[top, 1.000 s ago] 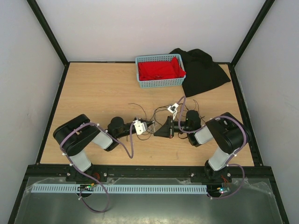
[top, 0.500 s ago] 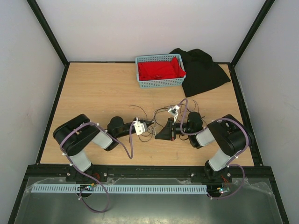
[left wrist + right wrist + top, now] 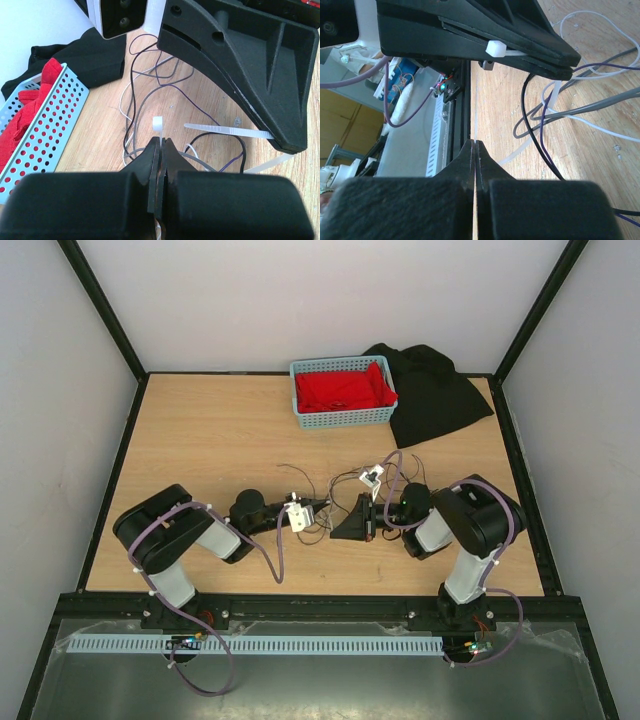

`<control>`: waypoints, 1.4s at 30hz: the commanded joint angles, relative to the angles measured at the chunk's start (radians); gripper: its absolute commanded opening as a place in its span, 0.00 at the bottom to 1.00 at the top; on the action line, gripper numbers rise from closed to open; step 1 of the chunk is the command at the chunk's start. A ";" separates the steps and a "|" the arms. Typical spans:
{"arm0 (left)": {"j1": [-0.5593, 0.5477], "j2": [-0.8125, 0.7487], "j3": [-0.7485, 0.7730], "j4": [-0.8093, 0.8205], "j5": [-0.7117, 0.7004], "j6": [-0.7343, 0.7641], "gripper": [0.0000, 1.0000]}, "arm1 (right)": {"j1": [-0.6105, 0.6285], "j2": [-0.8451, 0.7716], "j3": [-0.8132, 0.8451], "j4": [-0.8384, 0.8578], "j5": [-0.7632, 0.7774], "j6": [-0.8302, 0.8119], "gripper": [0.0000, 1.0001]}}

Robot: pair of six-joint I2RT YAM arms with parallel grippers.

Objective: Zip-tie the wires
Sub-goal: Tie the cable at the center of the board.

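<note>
1. Crouching low from the near edge, both arms reach inward, and their grippers meet tip to tip over the middle of the table (image 3: 200, 440).
2. The left gripper (image 3: 160, 144) is pinched tight on the zip tie (image 3: 220, 129). The tie's white head pokes up just above the fingertips.
3. The right gripper (image 3: 474, 148) is clamped narrow too, with the tie's pale strap caught between its fingers.
4. The wires (image 3: 131, 95) lie on the wood beneath and just beyond the two grippers. They are loose loops of black, grey, white and purple strands, and the strap crosses among them. I cannot tell whether it goes round them.
5. Farther back stands a blue basket (image 3: 345, 418) with a red cloth (image 3: 340, 388) in it.
6. A black cloth (image 3: 435, 395) lies against the basket's right side, up to the back edge.
</note>
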 commanded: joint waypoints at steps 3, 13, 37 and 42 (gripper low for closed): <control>0.006 -0.030 -0.004 0.036 0.013 0.023 0.00 | 0.003 -0.021 -0.006 0.022 0.017 -0.037 0.00; 0.006 -0.050 -0.012 0.035 0.021 0.018 0.00 | -0.001 -0.084 0.002 -0.127 0.054 -0.127 0.00; -0.007 -0.044 -0.017 0.036 0.020 0.018 0.00 | -0.002 -0.137 0.040 -0.257 0.036 -0.180 0.00; -0.012 -0.045 -0.018 0.036 0.012 0.027 0.00 | -0.003 -0.139 0.042 -0.271 0.040 -0.188 0.00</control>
